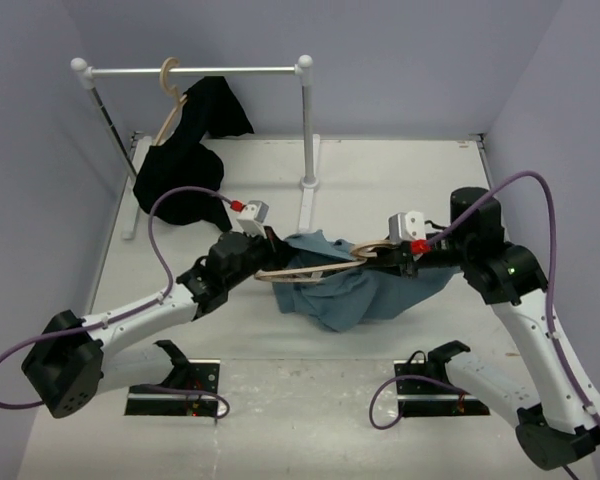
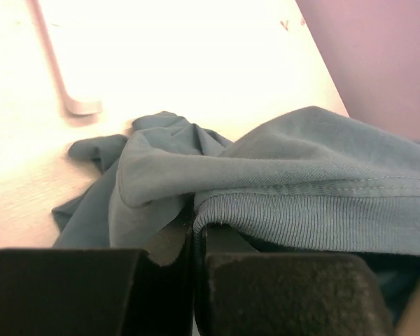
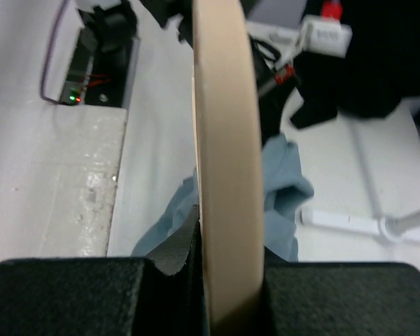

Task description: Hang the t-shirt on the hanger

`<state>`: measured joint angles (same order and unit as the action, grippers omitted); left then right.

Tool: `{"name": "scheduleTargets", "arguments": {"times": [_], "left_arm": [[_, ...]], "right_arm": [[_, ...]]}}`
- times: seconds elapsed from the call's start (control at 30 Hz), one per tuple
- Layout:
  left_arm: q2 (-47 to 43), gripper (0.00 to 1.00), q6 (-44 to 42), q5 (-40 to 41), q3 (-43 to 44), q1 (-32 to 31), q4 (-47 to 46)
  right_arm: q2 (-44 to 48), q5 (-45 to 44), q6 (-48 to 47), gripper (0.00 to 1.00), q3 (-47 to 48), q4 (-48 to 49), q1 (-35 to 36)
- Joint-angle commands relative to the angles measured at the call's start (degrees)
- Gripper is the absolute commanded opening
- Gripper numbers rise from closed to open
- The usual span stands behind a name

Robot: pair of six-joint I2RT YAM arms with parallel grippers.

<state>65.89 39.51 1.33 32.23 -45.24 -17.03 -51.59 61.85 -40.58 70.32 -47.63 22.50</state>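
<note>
Both claws are closed: the t-shirt (image 2: pixel 315 175) is pinched by the left claw (image 2: pixel 194 234), and the hanger (image 3: pixel 224 126) is gripped by the right claw (image 3: pixel 227 259).
In the left wrist view the jaws are drawn together with almost no gap, and the ribbed edge of the slate-blue cloth is caught between them. In the right wrist view the pale wooden bar is clamped edge-on between the black pads (image 3: pixel 63 294). From above, the t-shirt is seen crumpled on the white surface (image 1: pixel 380 180) between the two arms, with the hanger laid across its upper part and one thin arm reaching toward the left claw. A black garment (image 1: pixel 185 150) on a second hanger (image 1: pixel 168 95) is hung from the white rack (image 1: pixel 230 71) at the back left, well apart.
</note>
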Motion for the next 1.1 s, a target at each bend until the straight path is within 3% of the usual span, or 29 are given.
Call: {"name": "scheduleTargets", "arguments": {"times": [0.0,0.13,0.27,0.67,0.77,0.93,1.07], "left_arm": [[-2.0,0.00,-2.6,-4.5,1.9,6.9,4.8],[-1.9,0.00,-2.6,-8.1,3.8,13.1,7.8],[-1.8,0.00,-1.3,-11.4,5.1,17.6,8.9],[0.4,0.00,-4.3,-10.0,17.7,19.0,17.4],[1.8,0.00,-4.8,-9.9,19.8,19.0,19.8],[3.6,0.01,-4.0,-13.2,20.0,19.0,16.5],[5.4,0.08,-2.9,-15.7,19.7,19.0,13.3]], "right_arm": [[2.6,-16.3,10.7,0.00,-5.1,16.6,0.1],[3.7,-26.6,14.7,0.00,-7.7,21.9,0.1],[2.3,-31.1,15.9,0.00,-7.4,21.7,0.2],[-3.1,-48.4,21.4,0.00,-2.7,21.9,0.2],[-4.2,-48.5,23.6,0.00,-0.9,23.9,0.2],[-5.3,-41.2,29.3,0.00,-0.6,28.8,0.2],[-5.2,-35.0,33.4,0.00,-2.8,33.0,0.2]]}}
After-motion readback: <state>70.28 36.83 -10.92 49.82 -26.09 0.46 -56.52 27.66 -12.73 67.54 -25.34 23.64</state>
